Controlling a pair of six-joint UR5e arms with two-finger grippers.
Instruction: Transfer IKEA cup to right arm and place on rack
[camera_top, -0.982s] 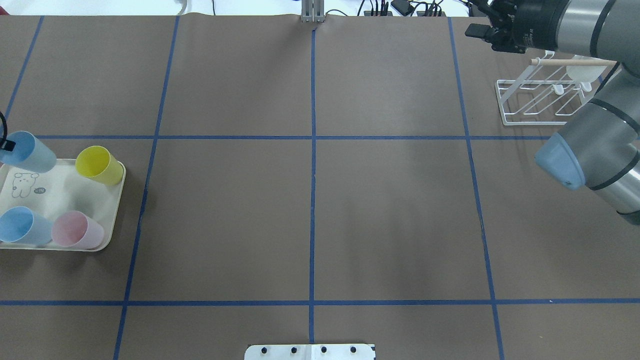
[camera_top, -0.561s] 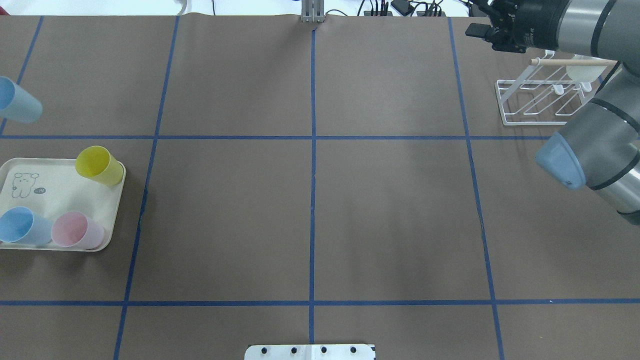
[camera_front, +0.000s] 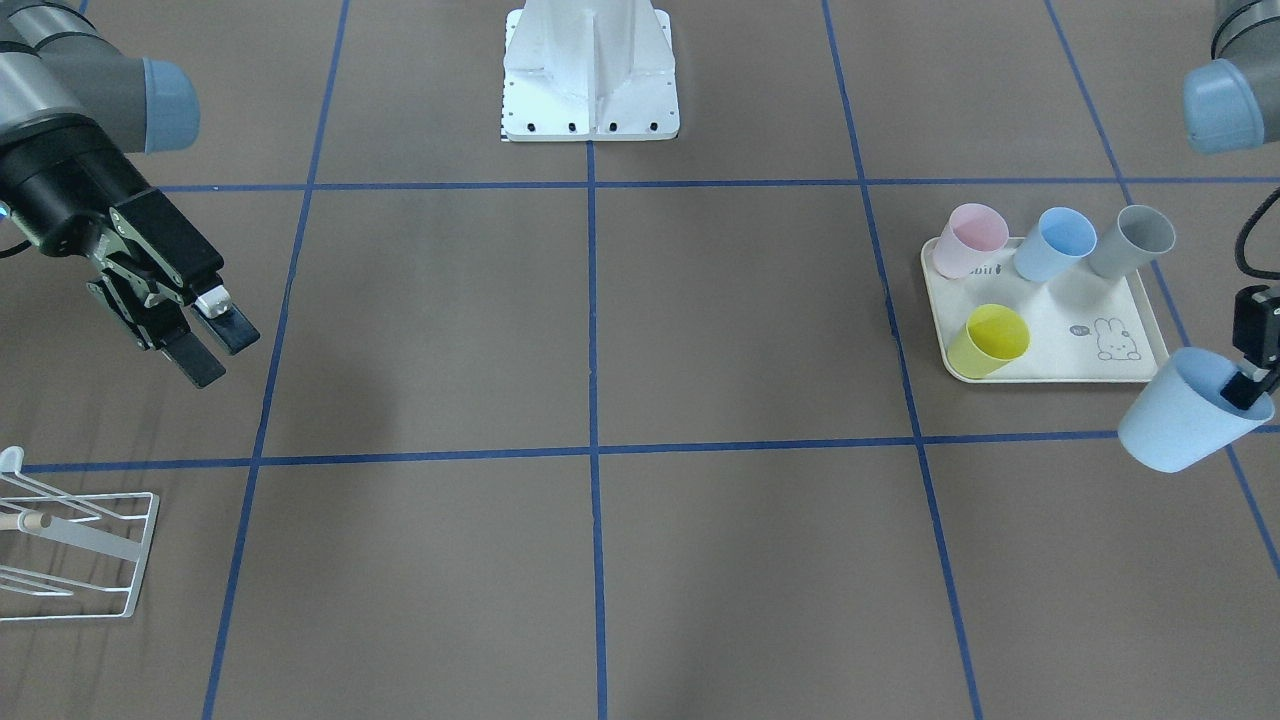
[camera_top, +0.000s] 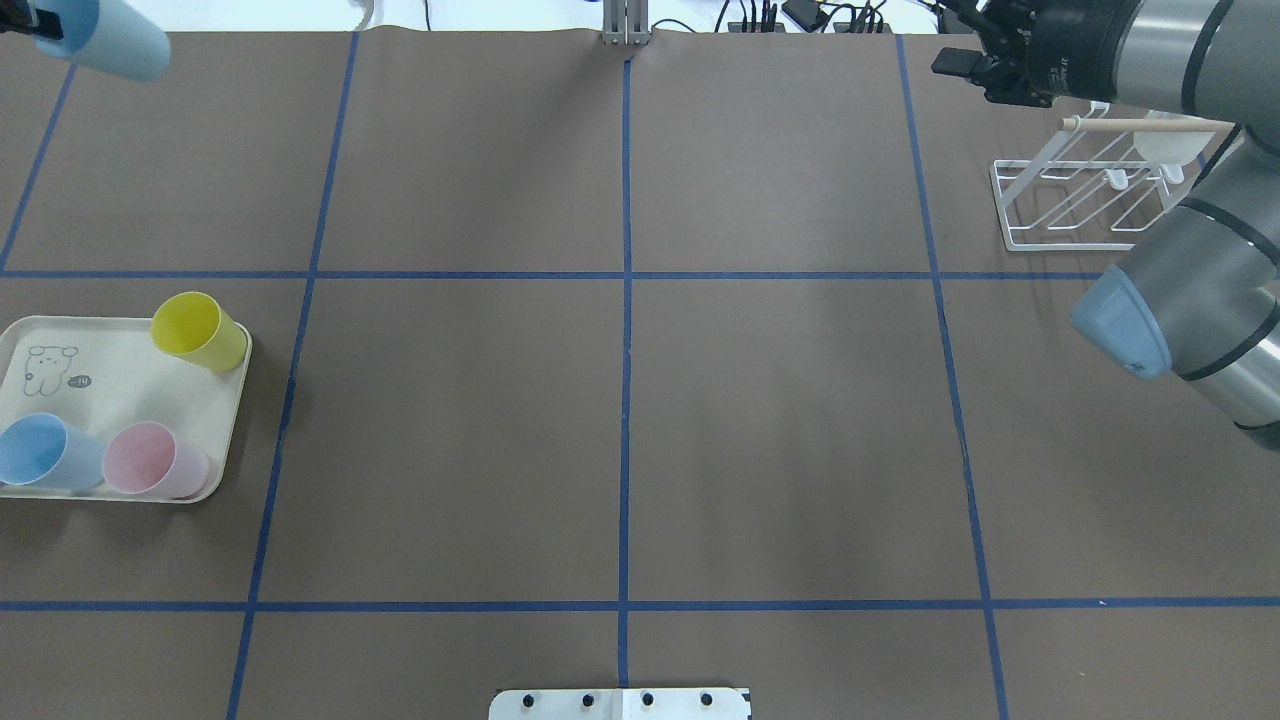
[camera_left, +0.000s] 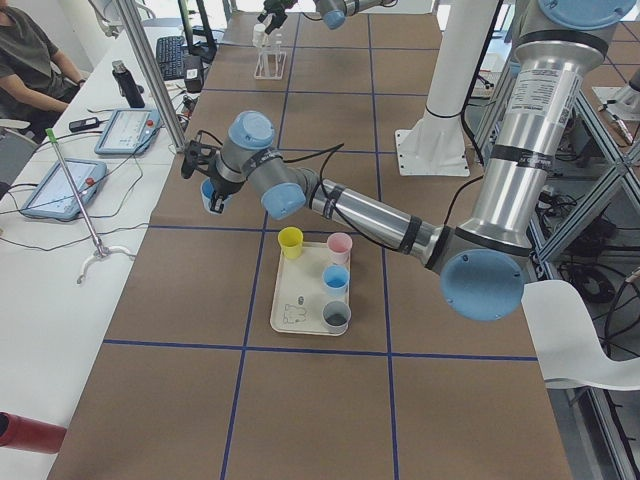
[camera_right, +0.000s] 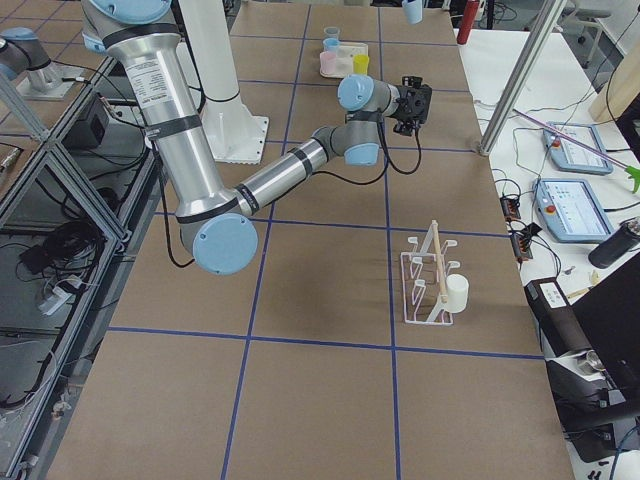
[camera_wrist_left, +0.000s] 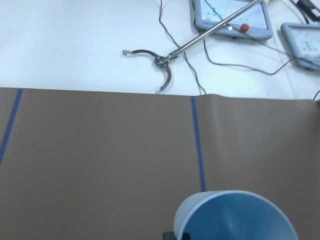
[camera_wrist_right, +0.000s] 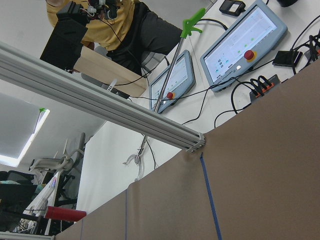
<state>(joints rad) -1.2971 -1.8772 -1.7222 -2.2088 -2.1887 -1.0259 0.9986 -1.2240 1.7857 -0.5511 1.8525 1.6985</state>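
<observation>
Pinching the light-blue IKEA cup (camera_front: 1185, 420) by its rim with the left tool (camera_front: 1248, 388), one finger visibly inside the wall: clenched on the cup, mouth tilted upward. Held in the air off the cream rabbit-print tray (camera_front: 1085, 310), just past its edge on the operators' side of the worktop (camera_front: 700, 330), well apart from the right tool (camera_front: 217, 347). Gripped at the lip, most likely, to leave the body bare for a second grasp (a handover needs free wall). Waiting on the opposite side with fingers parted and nothing between them, angled down toward the middle, near the white wire rack (camera_front: 90, 560). Already loaded at one end with a white cup (camera_top: 1165, 145). Leaving on the tray, mouths up, a pink cup (camera_front: 972, 240), a blue cup (camera_front: 1060, 243), a grey cup (camera_front: 1135, 240) and a yellow cup (camera_front: 992, 340).
</observation>
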